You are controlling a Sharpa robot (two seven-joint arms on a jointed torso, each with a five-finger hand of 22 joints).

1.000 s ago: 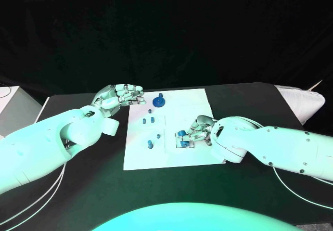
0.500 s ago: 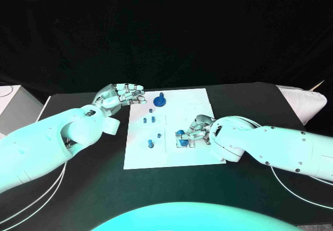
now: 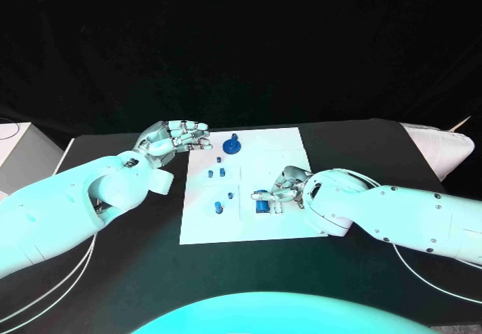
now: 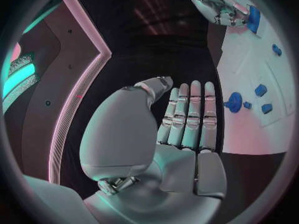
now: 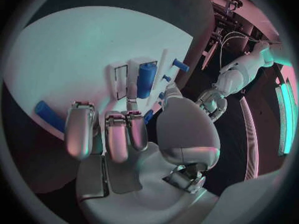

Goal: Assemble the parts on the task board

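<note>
Several small blue parts sit on the white task board [image 3: 271, 149], a flat rectangular plate in the middle of the black table [image 3: 372, 149]. Round flat disc part with a short peg [image 3: 231, 145] stands near the board's far edge, just beside the left hand. Two tiny blue pieces [image 3: 214, 172] lie mid-board, one upright peg [image 3: 217, 206] nearer the front-left, a small one [image 3: 231, 196] beside it. Blue cylinder [image 3: 262, 200] sits at the right hand's fingertips, by a pale rectangular slot on the board. Right hand [image 3: 285, 188] hovers over the board's right half, fingers curled down toward the cylinder; right wrist view shows the cylinder [image 5: 146, 78] smooth, upright-looking, just past the fingertips [image 5: 134, 104], contact can't be confirmed, so grip can't tell. That wrist view also shows another blue cylinder [image 5: 47, 113] lying near the board's edge beside the hand, hidden in head view. Left hand [image 3: 173, 137] hovers at the board's far-left corner; left wrist view shows its fingers [image 4: 190, 112] straight and pressed side by side, thumb apart, palm bare, holding nothing. Left wrist view also catches the right hand [image 4: 221, 7] across the board with a blue part at its fingers. Hands are silver, segmented metal; arms glossy white.
</note>
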